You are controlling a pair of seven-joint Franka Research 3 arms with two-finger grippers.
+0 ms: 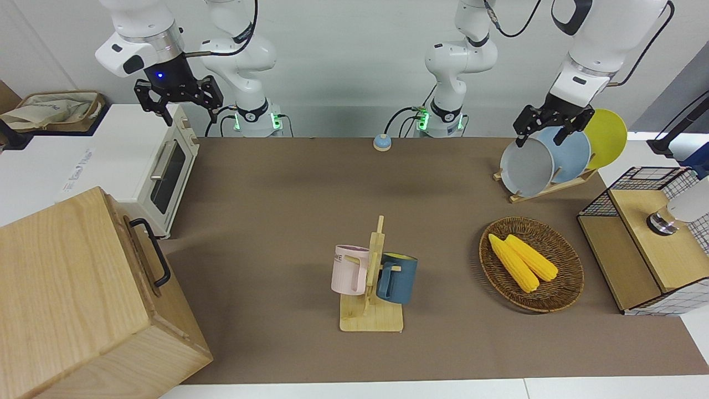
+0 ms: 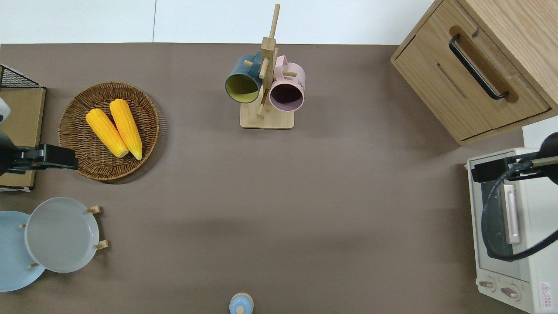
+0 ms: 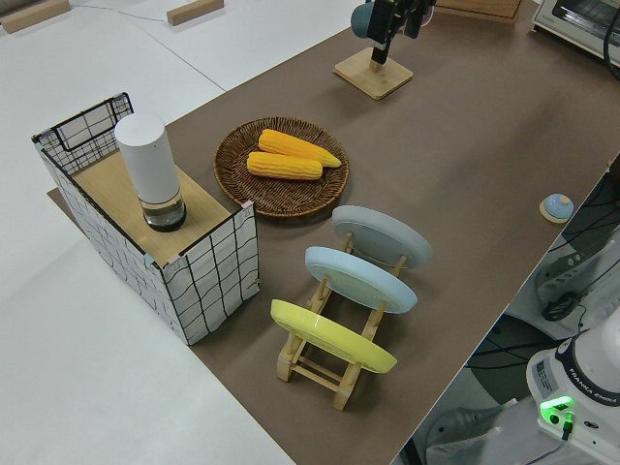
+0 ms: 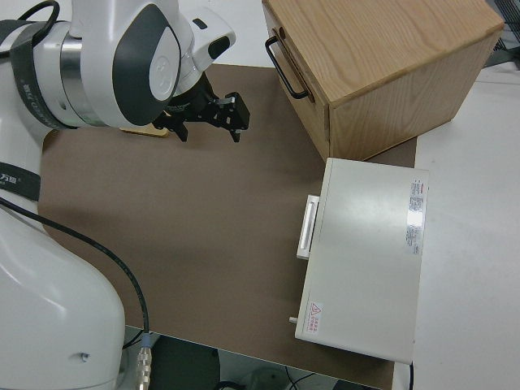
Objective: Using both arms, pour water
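My right gripper (image 1: pixel 180 111) is open and empty, held up over the white toaster oven (image 1: pixel 138 166); it also shows in the right side view (image 4: pixel 210 130) and the overhead view (image 2: pixel 484 171). My left gripper (image 1: pixel 545 132) is open and empty, held up by the plate rack (image 1: pixel 545 191); the overhead view (image 2: pixel 56 157) shows it at the wicker basket's edge. A pink mug (image 1: pixel 349 270) and a dark blue mug (image 1: pixel 396 279) hang on a wooden mug stand (image 1: pixel 371 320) mid-table. A white cylinder (image 3: pixel 145 160) stands on a wire-sided box (image 3: pixel 208 266).
A wooden cabinet (image 1: pixel 72 299) with a black handle stands at the right arm's end. A wicker basket (image 1: pixel 565 288) holds two corn cobs (image 1: pixel 523 260). The rack carries grey, blue and yellow plates. A small blue knob (image 1: pixel 382 143) sits near the robots.
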